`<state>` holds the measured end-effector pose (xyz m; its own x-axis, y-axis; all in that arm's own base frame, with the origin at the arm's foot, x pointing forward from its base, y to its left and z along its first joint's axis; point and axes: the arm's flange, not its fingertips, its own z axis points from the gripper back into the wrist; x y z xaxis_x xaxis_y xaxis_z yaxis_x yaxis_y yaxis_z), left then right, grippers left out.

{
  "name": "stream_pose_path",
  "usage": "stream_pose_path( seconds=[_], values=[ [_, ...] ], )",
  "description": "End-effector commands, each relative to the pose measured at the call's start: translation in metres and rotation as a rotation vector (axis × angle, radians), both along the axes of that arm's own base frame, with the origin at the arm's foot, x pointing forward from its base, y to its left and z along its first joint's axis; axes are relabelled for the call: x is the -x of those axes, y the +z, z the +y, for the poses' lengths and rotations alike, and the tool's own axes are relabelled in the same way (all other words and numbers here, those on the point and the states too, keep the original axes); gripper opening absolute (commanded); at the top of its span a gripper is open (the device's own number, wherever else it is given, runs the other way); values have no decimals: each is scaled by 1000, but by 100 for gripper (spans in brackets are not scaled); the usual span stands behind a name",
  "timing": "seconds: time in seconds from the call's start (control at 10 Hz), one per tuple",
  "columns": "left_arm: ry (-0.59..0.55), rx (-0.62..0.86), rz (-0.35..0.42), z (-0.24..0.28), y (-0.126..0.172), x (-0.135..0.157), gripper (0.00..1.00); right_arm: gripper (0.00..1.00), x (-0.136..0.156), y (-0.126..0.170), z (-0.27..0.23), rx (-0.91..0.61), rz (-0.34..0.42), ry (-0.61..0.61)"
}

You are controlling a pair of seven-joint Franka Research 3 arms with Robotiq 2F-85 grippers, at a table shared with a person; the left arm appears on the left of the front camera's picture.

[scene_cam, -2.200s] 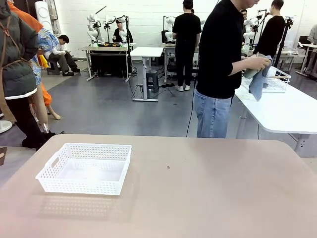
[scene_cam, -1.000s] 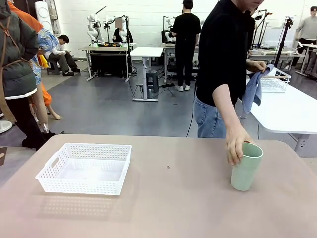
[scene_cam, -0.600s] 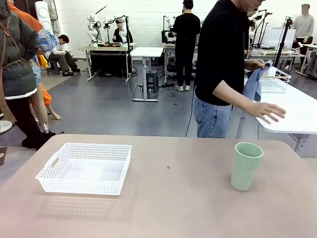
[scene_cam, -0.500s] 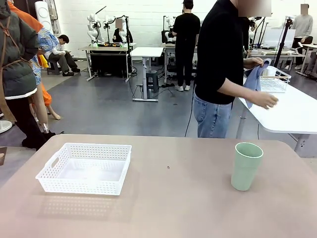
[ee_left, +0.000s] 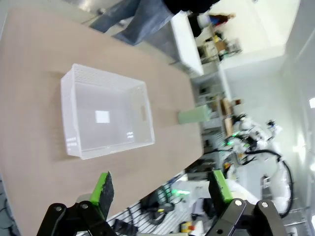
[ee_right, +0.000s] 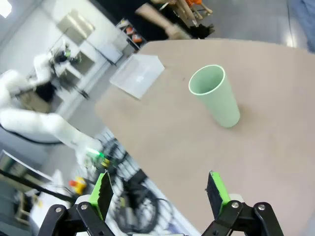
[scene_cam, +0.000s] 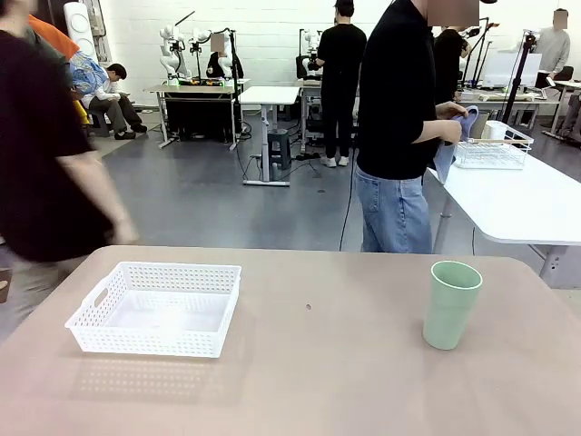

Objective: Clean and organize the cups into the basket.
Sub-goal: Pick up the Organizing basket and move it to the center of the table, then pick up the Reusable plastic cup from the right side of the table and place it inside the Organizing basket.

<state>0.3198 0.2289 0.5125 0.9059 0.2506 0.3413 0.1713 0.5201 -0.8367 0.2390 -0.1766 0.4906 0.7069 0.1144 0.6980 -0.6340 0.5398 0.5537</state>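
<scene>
Surface: 1 tan table (scene_cam: 318, 381), in a big lab hall.
Basket: 1 pc, white basket (scene_cam: 154, 309), flat on left part of table.
Cups: 1 pc, mint cup (scene_cam: 451, 304), upright, mouth up, on right part of table, well apart from basket, not in it.
Left gripper (ee_left: 161, 189): above table, jaws wide, holding nothing.
Right gripper (ee_right: 160, 191): above table, jaws wide, holding nothing.
People: several; person (scene_cam: 399, 91) in black tee at far side, hands on 1 blue cloth (scene_cam: 451, 136); second person (scene_cam: 41, 154) at left edge, blurred.
</scene>
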Motion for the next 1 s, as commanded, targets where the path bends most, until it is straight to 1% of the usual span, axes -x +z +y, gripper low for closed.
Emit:
stream_pose_path(
  seconds=[0.0,0.1,0.2,0.3,0.5,0.6,0.7,0.9],
  values=[
    [-48,-152,108,-17,-2,-27,100,100,-39,-27,6,82,-134,50],
    [-66,-224,171,-32,-4,-43,100,100,-54,-38,13,115,-123,115],
    [-57,-319,192,-47,-8,-56,100,100,-67,-48,14,96,-57,179],
    [-79,-438,232,-62,-17,-65,100,100,-76,-59,13,76,-6,216],
    [-71,-558,257,-89,-37,-76,100,100,-78,-74,6,44,53,232],
    [-71,-601,256,-105,-44,-78,100,100,-76,-75,1,-8,91,218],
    [-74,-634,231,-126,-49,-76,100,100,-76,-79,23,59,32,207],
    [-97,-712,209,-157,-62,-66,100,100,-76,-79,23,59,32,207]
  ],
)
